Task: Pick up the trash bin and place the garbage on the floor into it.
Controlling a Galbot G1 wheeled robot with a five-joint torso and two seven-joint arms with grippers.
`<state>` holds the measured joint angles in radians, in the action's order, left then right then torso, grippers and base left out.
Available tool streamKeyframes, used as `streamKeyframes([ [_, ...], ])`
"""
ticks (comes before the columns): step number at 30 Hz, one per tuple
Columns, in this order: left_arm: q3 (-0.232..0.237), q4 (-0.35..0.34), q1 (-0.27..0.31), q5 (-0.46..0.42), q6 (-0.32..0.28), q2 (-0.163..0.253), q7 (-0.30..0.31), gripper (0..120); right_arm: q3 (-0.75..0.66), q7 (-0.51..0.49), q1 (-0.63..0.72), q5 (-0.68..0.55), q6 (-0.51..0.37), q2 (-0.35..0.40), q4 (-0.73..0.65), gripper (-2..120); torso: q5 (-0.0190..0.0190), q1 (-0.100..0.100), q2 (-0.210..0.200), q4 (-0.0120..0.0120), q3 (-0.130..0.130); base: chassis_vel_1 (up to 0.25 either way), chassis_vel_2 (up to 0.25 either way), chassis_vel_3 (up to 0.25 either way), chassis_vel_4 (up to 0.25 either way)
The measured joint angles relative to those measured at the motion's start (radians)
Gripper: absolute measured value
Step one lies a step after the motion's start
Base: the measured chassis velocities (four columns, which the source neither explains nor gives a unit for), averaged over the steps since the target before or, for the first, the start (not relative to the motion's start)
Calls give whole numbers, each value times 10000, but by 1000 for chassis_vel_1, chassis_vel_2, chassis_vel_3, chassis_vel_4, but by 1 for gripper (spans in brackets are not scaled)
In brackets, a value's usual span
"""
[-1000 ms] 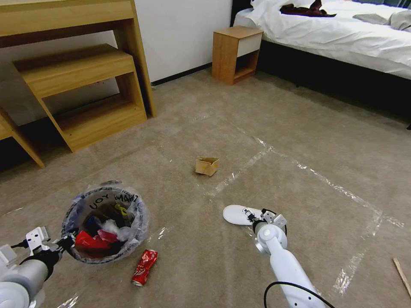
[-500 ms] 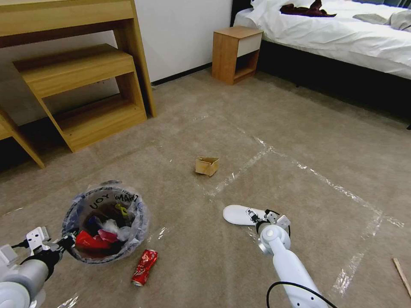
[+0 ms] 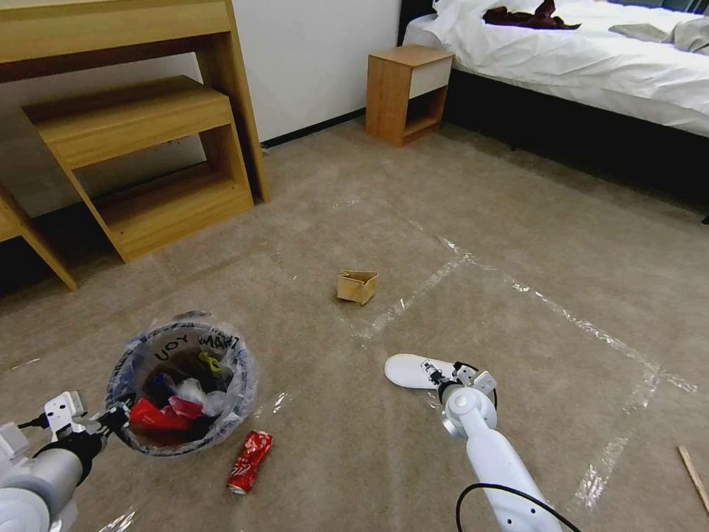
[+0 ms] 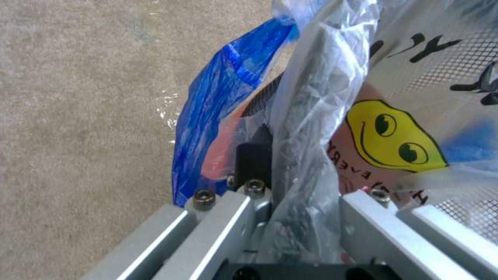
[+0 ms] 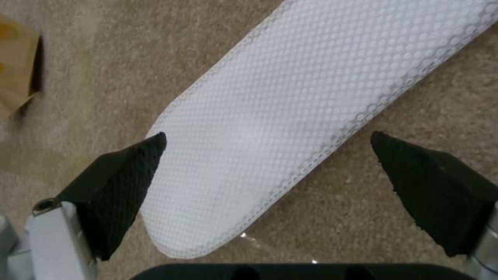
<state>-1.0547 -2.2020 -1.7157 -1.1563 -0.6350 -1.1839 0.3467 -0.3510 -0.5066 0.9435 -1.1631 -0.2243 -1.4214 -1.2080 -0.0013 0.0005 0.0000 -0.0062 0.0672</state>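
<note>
White mesh fabric sits between the 2 black pads of the right hand (image 5: 267, 171): the slipper (image 3: 415, 370) lies flat on the floor (image 3: 517, 244), and the hand hangs just above its nearer end with the jaws spread wide, 1 pad (image 5: 130, 186) at the slipper's edge and the other well clear over bare carpet. Nothing is gripped yet. The slipper's long axis runs slantwise across the gap between the pads, so closing would catch it across its width near the rounded end, though off-centre toward 1 pad. In the head view the right arm is far nearer the slipper than the left. The left hand (image 3: 111, 420) is clamped on the rim of the trash bin (image 3: 181, 384), its fingers pinching the crinkly liner bag (image 4: 311, 128), with the bin low on the robot's left side and already holding red wrappers and white paper. The crushed red can (image 3: 249, 462) lies just beside the bin, the small cardboard box (image 3: 357, 286) farther out ahead, and the wooden stick (image 3: 693, 476) well off to the right. My guess is that the slipper grasp comes next.
</note>
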Motion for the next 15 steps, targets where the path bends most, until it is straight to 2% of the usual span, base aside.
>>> streamKeyframes([
  [15,30,0,-55,18,19,-27,-2,0,-78,157,-106,86,65,-109,269,100,0,0,0,-1,0,0,0,0,0],
])
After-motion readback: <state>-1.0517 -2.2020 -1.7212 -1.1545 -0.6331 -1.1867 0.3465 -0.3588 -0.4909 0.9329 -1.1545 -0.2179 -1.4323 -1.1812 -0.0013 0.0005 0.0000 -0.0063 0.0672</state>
